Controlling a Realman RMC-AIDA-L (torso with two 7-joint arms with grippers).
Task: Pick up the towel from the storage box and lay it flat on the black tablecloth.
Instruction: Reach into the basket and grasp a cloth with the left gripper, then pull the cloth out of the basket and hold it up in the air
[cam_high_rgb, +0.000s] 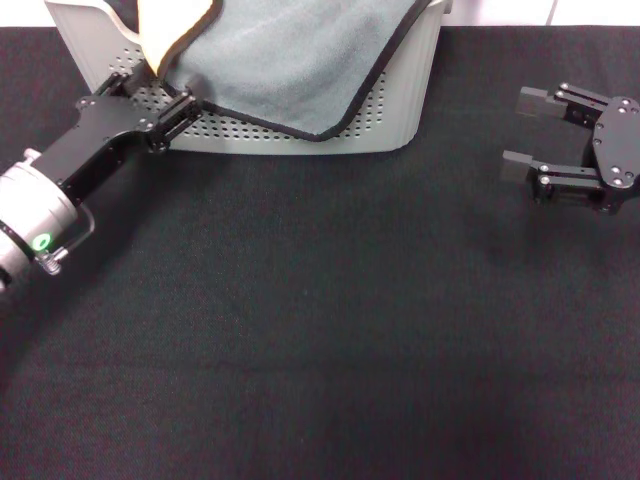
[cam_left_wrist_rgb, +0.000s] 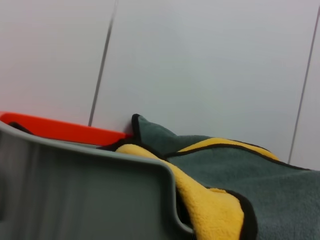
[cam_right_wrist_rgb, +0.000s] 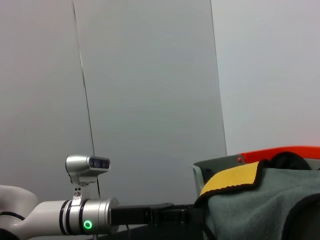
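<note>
At storage box (cam_high_rgb: 400, 110), left gripper (cam_high_rgb: 150, 92) meets towel (cam_high_rgb: 290, 60).

This looks like a robot lab or test cell rather than a home. The tabletop is draped with the black tablecloth (cam_high_rgb: 330, 330), plain pale wall panels (cam_right_wrist_rgb: 150, 90) with thin vertical seams fill the background, and a silver robot arm (cam_right_wrist_rgb: 75, 217) with a green status light crosses the lower left of the right wrist view.
</note>
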